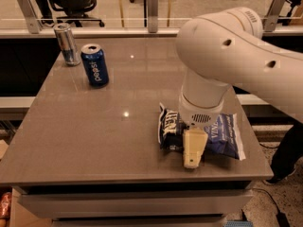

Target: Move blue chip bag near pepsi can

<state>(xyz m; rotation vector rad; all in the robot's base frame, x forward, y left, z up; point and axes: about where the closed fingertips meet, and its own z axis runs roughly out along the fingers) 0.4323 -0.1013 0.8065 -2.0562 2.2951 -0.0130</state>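
Observation:
The blue chip bag point(223, 137) lies crumpled on the grey table point(94, 136) near its front right edge, white lettering facing up. My gripper point(193, 148) reaches down from the big white arm point(222, 56) and sits on the bag's middle, covering part of it. The pepsi can point(95, 65) stands upright at the table's back left, far from the bag and the gripper.
A slimmer silver-and-blue can point(66, 44) stands just behind and left of the pepsi can. A glass rail with metal posts point(151, 6) runs behind the table. The table's front edge is just below the gripper. Office chairs stand beyond the rail.

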